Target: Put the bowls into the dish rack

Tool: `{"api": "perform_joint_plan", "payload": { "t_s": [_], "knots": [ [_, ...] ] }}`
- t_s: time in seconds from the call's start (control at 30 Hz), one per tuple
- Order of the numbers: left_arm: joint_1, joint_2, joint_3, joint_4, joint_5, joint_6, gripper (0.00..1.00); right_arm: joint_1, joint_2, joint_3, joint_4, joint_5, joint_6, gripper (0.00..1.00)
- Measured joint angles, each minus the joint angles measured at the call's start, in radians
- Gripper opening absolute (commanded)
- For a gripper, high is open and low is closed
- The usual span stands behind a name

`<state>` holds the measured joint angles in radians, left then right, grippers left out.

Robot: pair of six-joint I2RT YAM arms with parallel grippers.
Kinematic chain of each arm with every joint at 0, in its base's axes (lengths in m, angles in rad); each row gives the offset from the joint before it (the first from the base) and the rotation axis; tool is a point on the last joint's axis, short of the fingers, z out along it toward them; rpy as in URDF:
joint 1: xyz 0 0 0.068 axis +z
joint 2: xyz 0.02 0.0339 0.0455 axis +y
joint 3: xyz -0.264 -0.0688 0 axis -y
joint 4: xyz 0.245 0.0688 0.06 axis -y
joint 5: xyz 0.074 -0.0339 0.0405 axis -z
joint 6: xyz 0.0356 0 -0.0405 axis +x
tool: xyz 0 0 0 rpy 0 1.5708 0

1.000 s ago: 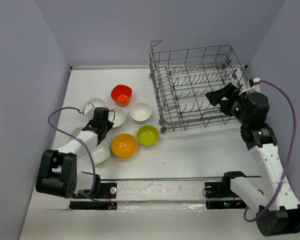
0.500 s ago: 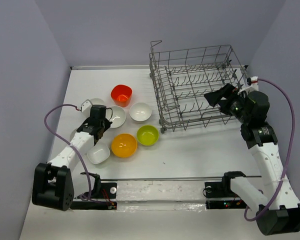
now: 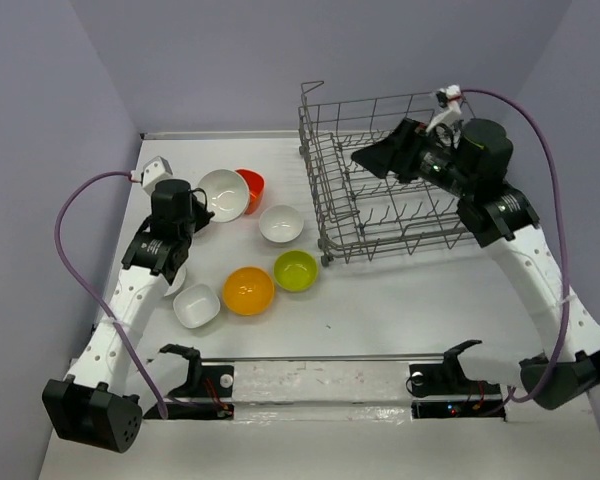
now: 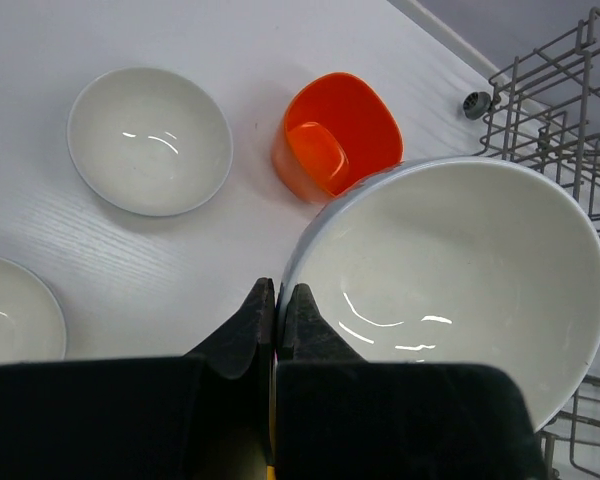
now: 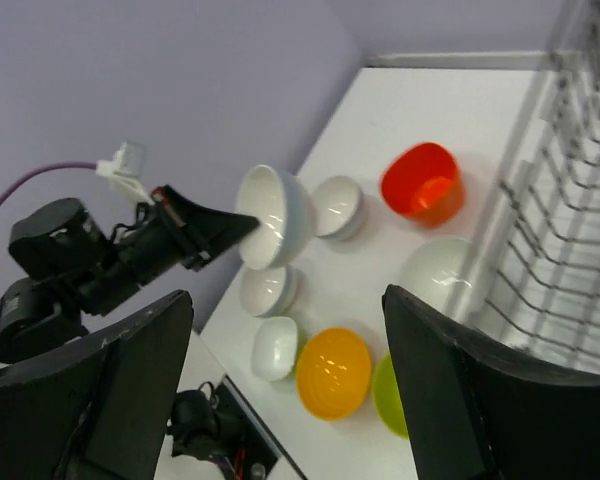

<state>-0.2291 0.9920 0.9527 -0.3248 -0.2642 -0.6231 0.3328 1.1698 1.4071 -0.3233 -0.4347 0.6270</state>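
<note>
Left wrist view: left hand [image 4: 277, 297] clamped on a white bowl [image 4: 450, 270] by its rim, above the tabletop [image 4: 160, 285] near the dish rack [image 3: 325, 205]; next, probably passing it to the right hand, which hovers over the rack, fingers apart.

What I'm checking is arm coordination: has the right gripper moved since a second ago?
Yes. In the top view the right gripper went up and left, from beside the dish rack's near right corner to above its middle.

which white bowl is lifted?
The white bowl pinched at its rim by the left gripper, raised near the red bowl; other white bowls rest on the table.
</note>
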Motion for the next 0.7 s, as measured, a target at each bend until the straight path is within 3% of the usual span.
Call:
{"api": "perform_joint_plan", "payload": {
  "t_s": [0.17, 0.27, 0.47, 0.7],
  "knots": [
    [-0.040, 0.043, 0.129, -0.085, -0.021, 0.068, 0.00, 0.358, 0.308, 0.382, -0.106, 0.201, -0.083, 0.76],
    [-0.061, 0.056, 0.180, -0.105, -0.034, 0.097, 0.00, 0.479, 0.486, 0.557, -0.180, 0.341, -0.132, 0.73],
    [-0.086, 0.066, 0.235, -0.148, -0.045, 0.137, 0.00, 0.581, 0.742, 0.778, -0.385, 0.621, -0.201, 0.70],
    [-0.106, 0.075, 0.238, -0.179, -0.047, 0.155, 0.00, 0.605, 0.835, 0.848, -0.463, 0.800, -0.240, 0.65]
  ]
}}
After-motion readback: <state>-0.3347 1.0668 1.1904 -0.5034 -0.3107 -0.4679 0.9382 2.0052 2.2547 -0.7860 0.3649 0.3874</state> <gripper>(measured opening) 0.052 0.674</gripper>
